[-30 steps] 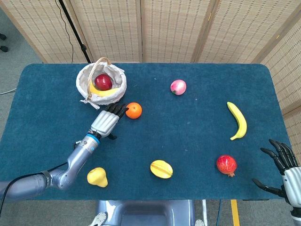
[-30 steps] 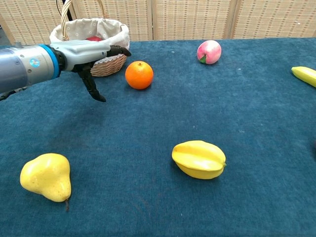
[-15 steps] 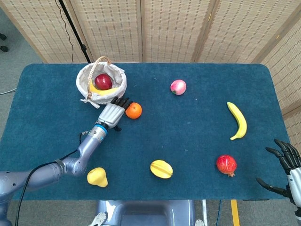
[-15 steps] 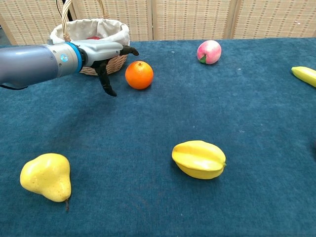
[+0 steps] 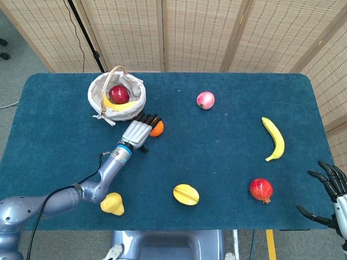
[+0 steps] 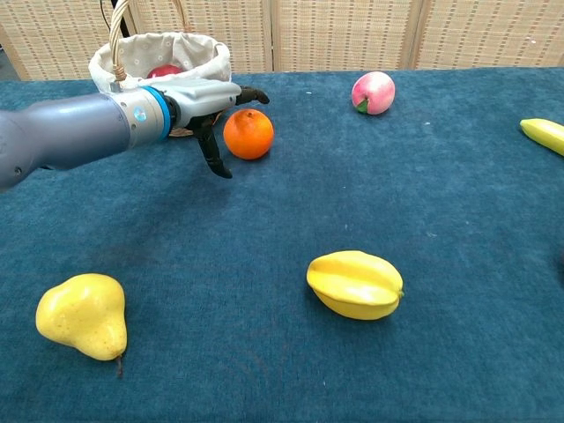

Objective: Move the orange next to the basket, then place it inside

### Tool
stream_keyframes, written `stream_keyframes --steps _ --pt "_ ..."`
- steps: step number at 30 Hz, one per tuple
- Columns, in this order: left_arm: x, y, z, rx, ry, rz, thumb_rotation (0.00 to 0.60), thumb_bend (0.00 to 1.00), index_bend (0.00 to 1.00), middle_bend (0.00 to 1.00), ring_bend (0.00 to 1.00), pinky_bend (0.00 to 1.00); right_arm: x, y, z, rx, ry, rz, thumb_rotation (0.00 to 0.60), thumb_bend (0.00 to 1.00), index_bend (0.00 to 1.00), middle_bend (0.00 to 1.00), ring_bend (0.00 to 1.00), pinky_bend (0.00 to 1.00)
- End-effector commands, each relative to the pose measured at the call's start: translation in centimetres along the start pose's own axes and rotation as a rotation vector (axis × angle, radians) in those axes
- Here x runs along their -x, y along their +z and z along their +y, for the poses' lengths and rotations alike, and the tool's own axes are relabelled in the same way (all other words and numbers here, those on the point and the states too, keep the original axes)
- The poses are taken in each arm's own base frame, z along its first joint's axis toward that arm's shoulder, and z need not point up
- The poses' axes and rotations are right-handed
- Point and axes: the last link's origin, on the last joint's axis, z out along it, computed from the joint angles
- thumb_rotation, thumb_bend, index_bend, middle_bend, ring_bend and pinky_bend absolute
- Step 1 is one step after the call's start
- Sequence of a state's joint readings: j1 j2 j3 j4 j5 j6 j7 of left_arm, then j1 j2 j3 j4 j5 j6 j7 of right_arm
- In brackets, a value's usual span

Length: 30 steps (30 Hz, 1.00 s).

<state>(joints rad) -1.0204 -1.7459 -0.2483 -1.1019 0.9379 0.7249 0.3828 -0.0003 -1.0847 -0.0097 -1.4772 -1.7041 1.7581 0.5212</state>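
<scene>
The orange is found resting on the blue table, just beside the basket on its near right side and outside it; the left hand is held over the orange with fingers spread above and a thumb hanging beside it, nothing gripped. The right hand is seen well away from the basket at the table's near right corner, fingers apart and holding nothing. Inside the basket 1 red apple and 1 banana are noted
</scene>
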Motion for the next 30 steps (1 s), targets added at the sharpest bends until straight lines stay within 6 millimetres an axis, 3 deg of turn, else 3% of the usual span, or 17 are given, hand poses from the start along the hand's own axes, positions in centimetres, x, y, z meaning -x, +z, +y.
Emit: stream_keyframes --steps 1,7,11,18,22,25,30 --pt "1.4 -0.1 -0.3 -0.016 -0.016 0.006 0.600 0.00 0.00 0.00 0.00 0.07 -0.3 -0.2 0.0 -0.005 0.011 0.006 0.600 0.00 0.20 0.08 0.06 0.04" --pt "2.4 -0.2 -1.0 -0.031 -0.047 0.009 0.600 0.00 0.01 0.00 0.00 0.15 -0.9 -0.5 0.1 -0.006 0.028 0.032 0.600 0.00 0.20 0.08 0.07 0.05" --pt "2.7 -0.1 -1.2 -0.040 -0.055 0.023 0.600 0.00 0.10 0.02 0.05 0.22 -1.0 -0.7 0.0 -0.013 0.030 0.039 0.600 0.00 0.20 0.08 0.07 0.05" --pt "3.4 -0.2 -1.1 -0.048 -0.057 0.074 0.600 0.01 0.42 0.30 0.29 0.38 -0.9 -1.0 -0.6 -0.043 0.040 0.026 0.600 0.00 0.21 0.09 0.08 0.06" --pt "3.6 -0.3 -0.8 -0.042 -0.059 0.114 0.600 0.15 0.62 0.50 0.44 0.48 -0.8 -1.0 -0.8 -0.057 0.062 0.012 0.600 0.00 0.21 0.09 0.08 0.06" --pt "3.5 -0.6 -0.5 -0.027 -0.058 0.135 0.600 0.20 0.66 0.55 0.48 0.50 -0.7 -0.9 -0.7 -0.058 0.056 0.009 0.600 0.00 0.22 0.09 0.08 0.06" --pt "2.8 -1.7 -0.3 0.003 -0.056 0.169 0.600 0.21 0.66 0.57 0.50 0.52 -0.6 -0.9 -0.8 -0.065 0.066 -0.002 0.600 0.00 0.23 0.09 0.09 0.06"
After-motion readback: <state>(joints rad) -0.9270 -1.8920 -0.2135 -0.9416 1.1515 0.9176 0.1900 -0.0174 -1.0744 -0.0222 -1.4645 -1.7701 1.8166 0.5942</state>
